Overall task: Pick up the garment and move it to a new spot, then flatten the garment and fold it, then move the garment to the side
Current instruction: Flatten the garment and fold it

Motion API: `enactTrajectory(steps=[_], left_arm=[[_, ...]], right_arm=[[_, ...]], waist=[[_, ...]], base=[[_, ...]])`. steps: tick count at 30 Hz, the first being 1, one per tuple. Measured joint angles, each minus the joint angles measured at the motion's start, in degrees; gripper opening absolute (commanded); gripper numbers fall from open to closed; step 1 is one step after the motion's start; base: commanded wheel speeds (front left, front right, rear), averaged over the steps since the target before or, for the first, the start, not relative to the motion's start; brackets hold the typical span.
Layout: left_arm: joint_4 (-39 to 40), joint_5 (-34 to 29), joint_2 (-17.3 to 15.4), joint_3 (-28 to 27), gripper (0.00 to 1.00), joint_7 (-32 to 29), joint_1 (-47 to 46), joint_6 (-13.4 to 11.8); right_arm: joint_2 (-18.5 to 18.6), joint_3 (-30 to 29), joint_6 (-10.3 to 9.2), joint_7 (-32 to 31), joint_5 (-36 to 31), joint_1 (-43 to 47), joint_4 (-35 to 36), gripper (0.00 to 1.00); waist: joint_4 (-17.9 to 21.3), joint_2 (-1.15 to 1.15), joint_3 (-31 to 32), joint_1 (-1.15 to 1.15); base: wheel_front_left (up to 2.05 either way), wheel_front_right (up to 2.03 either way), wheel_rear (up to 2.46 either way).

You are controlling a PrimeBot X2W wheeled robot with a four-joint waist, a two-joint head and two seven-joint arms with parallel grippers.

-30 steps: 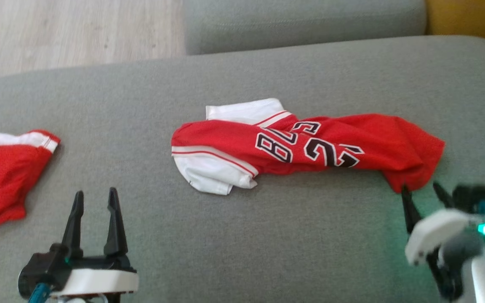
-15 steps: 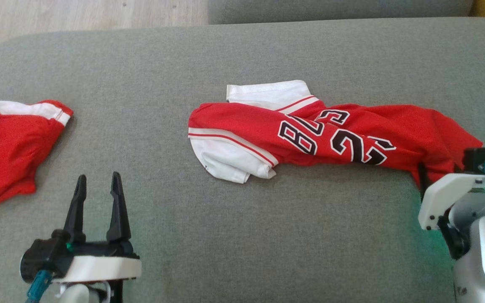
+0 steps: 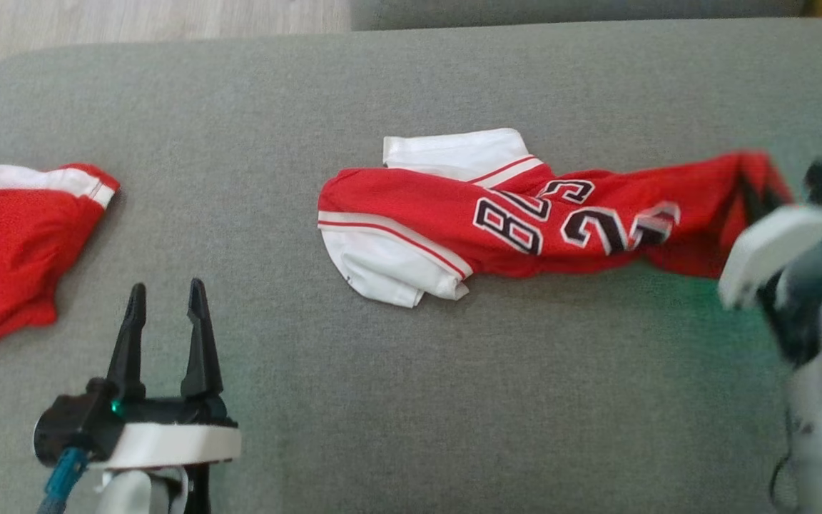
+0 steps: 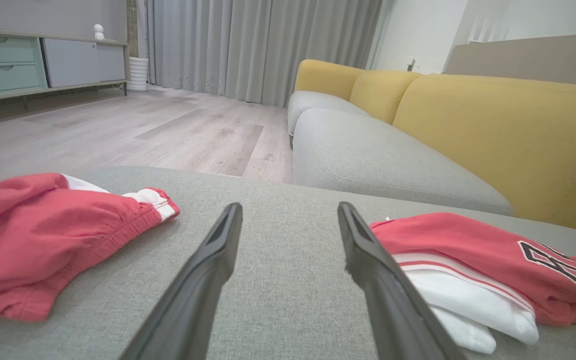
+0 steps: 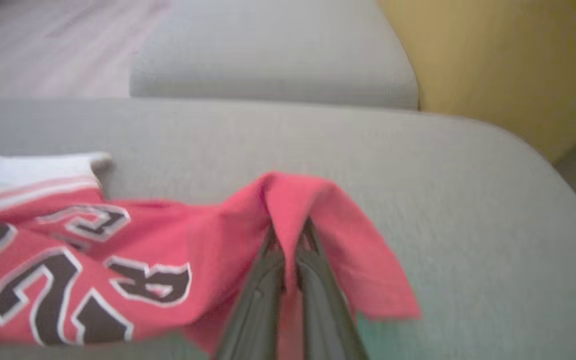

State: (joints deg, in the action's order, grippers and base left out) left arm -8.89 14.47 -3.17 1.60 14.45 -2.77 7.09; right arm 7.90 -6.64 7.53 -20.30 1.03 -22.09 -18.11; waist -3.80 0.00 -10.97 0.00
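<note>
Grey sofa cushion (image 3: 411, 400) carries it all. Red jersey (image 3: 454, 228) is bunched into a long strip running sideways, leftward from the right end effector (image 5: 290, 240), white sleeve end farthest off. Red shorts (image 3: 11, 264) lie left of the left end effector (image 3: 166, 289), which sits released. Right one's clenched on the jersey's red tip.

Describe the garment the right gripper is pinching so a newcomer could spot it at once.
On the wide grey cushion lie two red garments, one at the left edge and one across the middle. It is the middle jersey, its right end pinched in the right gripper. Unlike the red piece at the left, it carries black white-edged numerals.
</note>
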Motion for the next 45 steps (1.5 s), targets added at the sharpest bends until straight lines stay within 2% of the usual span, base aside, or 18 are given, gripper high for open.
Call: enactTrajectory(steps=[5, 11, 12, 18, 23, 27, 28, 30, 33, 37, 45], left_arm=[[0.43, 0.01, 0.04, 0.82, 1.0, 0.0, -1.79, 0.04], [0.62, 0.2, 0.25, 3.08, 1.0, 0.0, -5.03, 0.05], [0.6, 0.22, 0.25, 3.42, 1.0, 0.01, -5.44, 0.05], [0.41, 0.67, 0.32, 3.81, 1.0, 0.01, -6.49, 0.07], [-0.1, 0.67, 0.3, 2.82, 1.0, 0.01, -6.38, 0.07], [-0.43, 0.55, 0.14, 1.43, 1.0, 0.01, -6.02, 0.07], [-0.69, 0.11, 0.12, 0.8, 1.0, 0.01, -5.36, 0.07], [-1.09, -0.27, -0.08, -0.1, 1.0, 0.01, -4.04, 0.34], [-1.67, -0.73, -0.26, -1.19, 1.0, 0.01, -1.75, 0.47], [-1.99, -1.47, -0.53, -1.87, 1.0, 0.01, 0.47, 0.47], [-1.67, -2.19, -0.48, -1.94, 1.0, 0.01, 4.58, 0.47]], right_arm=[[3.47, 0.83, 0.0, -3.93, 1.33, -7.43, 0.86, 0.0], [8.17, 2.65, 0.0, -4.35, 2.97, -15.89, -7.0, 0.0], [8.76, 2.67, 0.0, -3.2, 3.01, -16.8, -8.47, 1.0], [9.48, 2.75, 0.0, 1.01, 3.92, -19.55, -15.92, 1.0], [9.16, 1.69, 0.0, 6.27, 5.41, -19.26, -17.16, 1.0], [6.65, 0.58, 0.0, 14.23, 6.76, -15.58, -11.17, 1.0], [3.83, 0.8, 0.0, 17.8, 7.76, -11.17, -7.1, 1.0], [0.75, 1.45, 0.0, 20.49, 8.89, -5.53, -3.5, 1.0], [-2.31, 2.48, 0.0, 22.43, 10.29, 3.71, 0.47, 1.0], [-3.67, 2.61, 0.0, 23.42, 11.26, 13.21, 4.57, 1.0], [-5.19, 2.37, 0.0, 22.12, 11.28, 21.95, 9.88, 1.0]], waist=[[-1.28, 0.0, -1.54, 0.01], [-4.86, 0.0, -4.72, 0.01], [-5.51, 0.0, -5.31, 0.01], [-8.3, 0.0, -7.92, 0.02], [-7.29, 0.0, -6.63, 0.01], [-5.14, 0.0, -4.16, 0.0], [-3.87, 0.0, -2.68, 0.0], [-2.41, 0.0, -1.19, -0.01], [-0.16, 0.0, 1.11, -0.01], [2.54, 0.0, 4.08, -0.02], [5.36, 0.0, 8.14, -0.02]], base=[[0.0, 0.0, 0.0], [0.0, 0.0, 0.0], [0.0, 0.0, 0.0], [0.0, 0.0, 0.0], [0.0, 0.0, 0.0], [0.0, 0.0, 0.0], [0.0, 0.0, 0.0], [0.0, 0.0, 0.0], [0.0, 0.0, 0.0], [0.0, 0.0, 0.0], [0.0, 0.0, 0.0]])
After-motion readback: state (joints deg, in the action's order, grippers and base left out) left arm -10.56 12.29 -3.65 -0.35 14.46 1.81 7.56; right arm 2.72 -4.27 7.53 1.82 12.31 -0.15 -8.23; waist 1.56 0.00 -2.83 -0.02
